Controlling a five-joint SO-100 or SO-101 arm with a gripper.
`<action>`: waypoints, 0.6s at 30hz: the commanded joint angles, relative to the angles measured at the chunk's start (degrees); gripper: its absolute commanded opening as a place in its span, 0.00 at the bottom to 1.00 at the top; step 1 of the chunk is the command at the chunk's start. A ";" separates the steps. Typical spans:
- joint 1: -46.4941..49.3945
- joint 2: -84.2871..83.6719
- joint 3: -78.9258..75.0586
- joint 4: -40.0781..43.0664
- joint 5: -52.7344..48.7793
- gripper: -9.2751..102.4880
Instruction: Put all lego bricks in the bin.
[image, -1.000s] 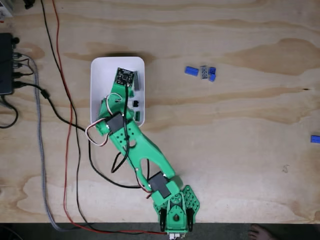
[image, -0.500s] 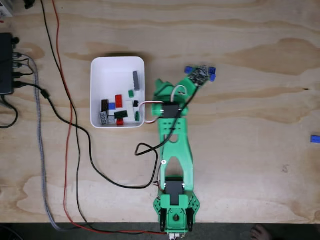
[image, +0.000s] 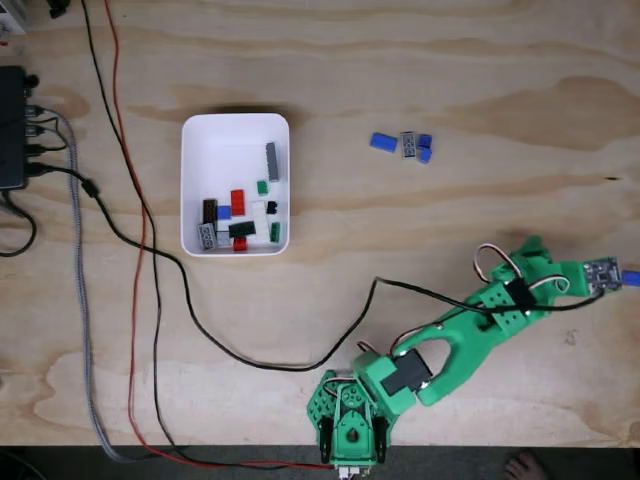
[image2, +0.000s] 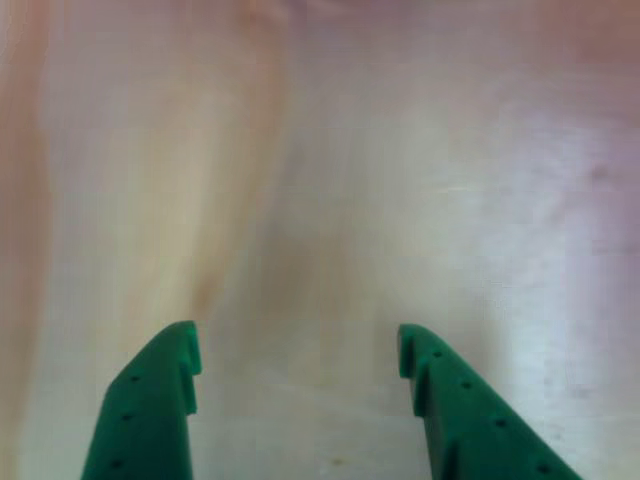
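The white bin (image: 228, 145) lies at the upper left of the table in the fixed view and holds several lego bricks, among them a red one (image: 237, 200) and a long grey one (image: 272, 160). Loose on the wood lie three blue bricks (image: 382, 141) (image: 424, 149) with a grey one (image: 408, 145) among them. Another blue brick (image: 631, 278) sits at the right edge. The green arm reaches far right, its board-capped tip (image: 603, 272) just left of that brick. In the other view my gripper (image2: 298, 352) is open over bare wood, with nothing between its fingers.
A black box (image: 11, 128) with cables sits at the left edge. Black, red and grey cables (image: 140, 250) run down the left side, and one black cable crosses to the arm's tip. A person's toes (image: 522, 465) show below the table's front edge.
The arm left the bin, swung over the brick cluster at the upper middle, then went on to the far right. Its tip now lies beside the lone blue brick.
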 joint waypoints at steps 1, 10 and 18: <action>5.45 -4.48 -7.03 -5.36 -2.02 0.28; 9.05 -21.18 -27.42 -9.49 -3.96 0.29; 8.70 -26.81 -30.06 -16.61 -3.52 0.27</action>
